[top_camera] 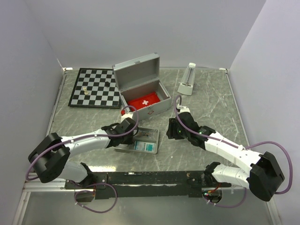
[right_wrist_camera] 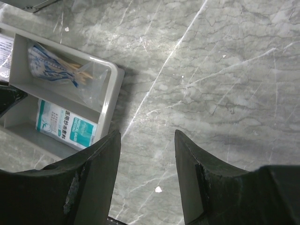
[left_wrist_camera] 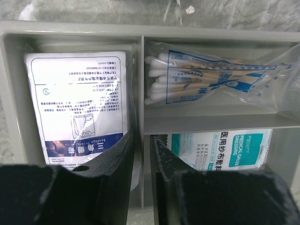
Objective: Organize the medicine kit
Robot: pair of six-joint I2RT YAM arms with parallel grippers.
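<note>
The medicine kit (top_camera: 140, 89), a silver case, stands open at the back centre with a red pouch (top_camera: 146, 101) inside. In front of it lies a grey tray (top_camera: 154, 136). It holds a white bandage packet (left_wrist_camera: 77, 103), a bag of cotton swabs (left_wrist_camera: 197, 77) and a gauze dressing packet (left_wrist_camera: 225, 147). My left gripper (left_wrist_camera: 143, 140) reaches down into the tray, one jaw on each side of the upright divider wall (left_wrist_camera: 141, 93), closing on it. My right gripper (right_wrist_camera: 147, 140) hovers open over bare table just right of the tray (right_wrist_camera: 112, 89), with nothing between its fingers.
A chessboard (top_camera: 96, 87) with a few pieces lies at the back left. A white wedge-shaped device (top_camera: 188, 79) stands at the back right. White walls close in the marble table on three sides.
</note>
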